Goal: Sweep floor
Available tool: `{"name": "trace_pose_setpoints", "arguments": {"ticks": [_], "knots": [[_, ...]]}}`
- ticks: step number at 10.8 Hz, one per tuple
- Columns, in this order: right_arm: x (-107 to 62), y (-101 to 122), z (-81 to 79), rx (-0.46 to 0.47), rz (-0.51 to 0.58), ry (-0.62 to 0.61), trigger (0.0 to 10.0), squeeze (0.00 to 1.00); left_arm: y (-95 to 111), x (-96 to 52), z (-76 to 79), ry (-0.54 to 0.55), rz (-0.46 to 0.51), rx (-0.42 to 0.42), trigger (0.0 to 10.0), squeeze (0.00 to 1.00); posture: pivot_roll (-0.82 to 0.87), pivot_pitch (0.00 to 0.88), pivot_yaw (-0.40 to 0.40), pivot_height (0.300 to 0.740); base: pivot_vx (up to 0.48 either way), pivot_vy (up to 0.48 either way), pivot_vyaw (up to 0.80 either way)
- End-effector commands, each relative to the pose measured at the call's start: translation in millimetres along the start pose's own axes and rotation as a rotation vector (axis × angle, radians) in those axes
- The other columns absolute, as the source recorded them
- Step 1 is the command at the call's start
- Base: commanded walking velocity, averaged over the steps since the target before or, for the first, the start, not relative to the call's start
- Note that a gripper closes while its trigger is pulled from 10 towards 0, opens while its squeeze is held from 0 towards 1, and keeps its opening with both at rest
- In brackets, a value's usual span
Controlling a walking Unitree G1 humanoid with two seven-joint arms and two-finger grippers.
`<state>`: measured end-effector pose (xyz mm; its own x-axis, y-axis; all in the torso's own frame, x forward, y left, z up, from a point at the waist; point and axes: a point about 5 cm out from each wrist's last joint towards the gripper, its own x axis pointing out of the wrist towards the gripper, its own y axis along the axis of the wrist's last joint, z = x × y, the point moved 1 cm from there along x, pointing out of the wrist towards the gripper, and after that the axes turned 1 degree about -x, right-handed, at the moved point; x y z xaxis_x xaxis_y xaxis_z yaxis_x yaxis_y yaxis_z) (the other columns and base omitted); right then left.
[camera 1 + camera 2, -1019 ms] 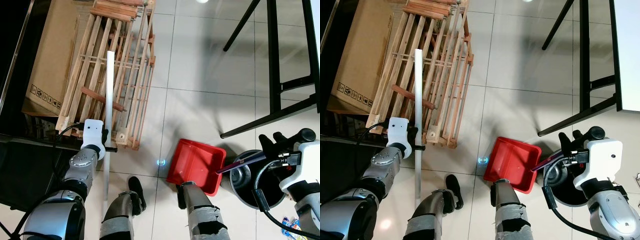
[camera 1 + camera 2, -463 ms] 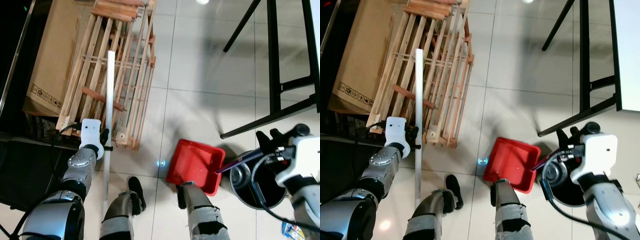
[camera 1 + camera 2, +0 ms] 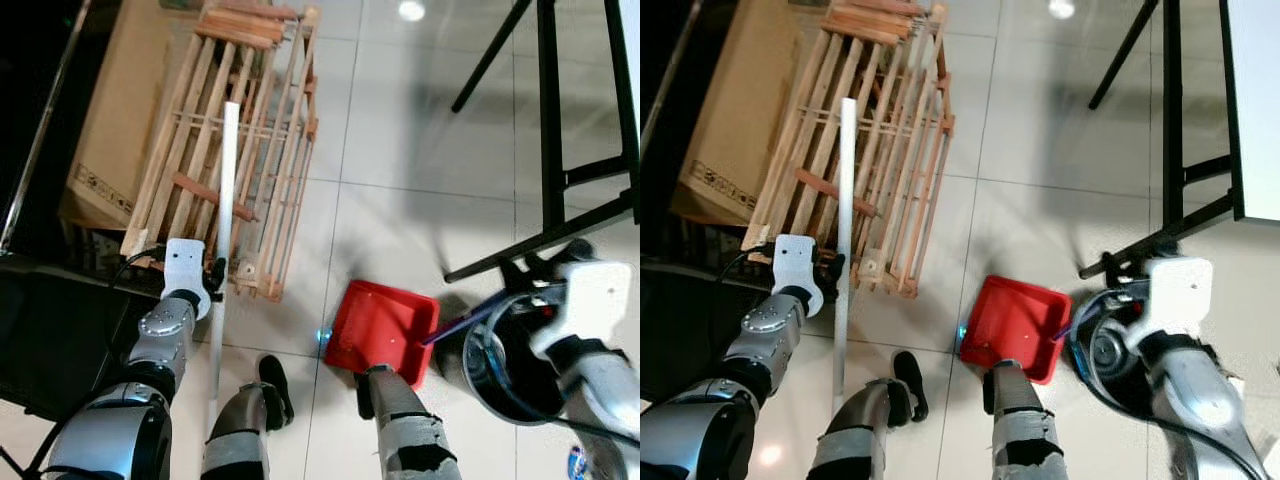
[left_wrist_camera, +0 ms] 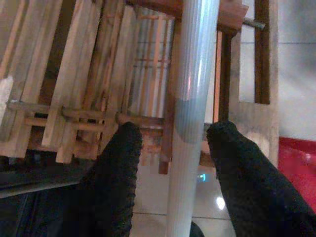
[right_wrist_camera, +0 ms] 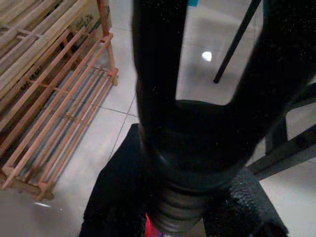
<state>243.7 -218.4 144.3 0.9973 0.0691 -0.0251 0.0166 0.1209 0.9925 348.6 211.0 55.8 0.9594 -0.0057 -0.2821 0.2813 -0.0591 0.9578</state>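
Left gripper open around broom pole between its fingers. Right gripper grasping dustpan handle; red dustpan beyond, on floor.

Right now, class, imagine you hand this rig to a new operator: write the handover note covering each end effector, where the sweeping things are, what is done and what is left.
Left end effector: fingers either side of the white broom pole, which stands upright beside the wooden pallets; not yet gripping it.
Right end effector: shut on the dark handle of the red dustpan.
The dustpan sits on the tiled floor before the robot's feet, next to the black bin.
Done: dustpan in hand.
Left: sweeping and emptying the pan; no debris can be made out in it.
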Motion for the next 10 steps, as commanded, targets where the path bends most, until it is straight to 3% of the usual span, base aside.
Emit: {"name": "trace_pose_setpoints", "arguments": {"ticks": [1,3,8,10], "knots": [[-1.2,-16.7,-3.5,0.018,-0.068,0.008,10.0,0.0,-16.0,-6.1,-2.1,0.011,-0.04,-0.009,10.0,1.0,-0.29,0.36,0.063,0.74,0.0,0.0,0.0],[18.6,-12.8,-8.9,0.031,-0.021,0.014,10.0,0.0,-14.6,-6.4,-3.6,0.02,-0.024,-0.018,10.0,1.0,-0.27,0.299,0.074,0.74,0.0,0.0,0.0],[47.2,-1.7,-16.5,0.047,0.057,0.029,10.0,0.0,-18.2,-10.3,-3.3,0.025,0.005,-0.025,10.0,1.0,-0.24,0.202,0.091,0.74,0.0,0.0,0.0],[69.2,6.6,-26.0,0.061,0.111,0.048,10.0,0.0,-16.0,-13.0,-1.7,0.012,0.058,-0.021,10.0,1.0,-0.21,0.144,0.101,0.74,0.0,0.0,0.0]]}}
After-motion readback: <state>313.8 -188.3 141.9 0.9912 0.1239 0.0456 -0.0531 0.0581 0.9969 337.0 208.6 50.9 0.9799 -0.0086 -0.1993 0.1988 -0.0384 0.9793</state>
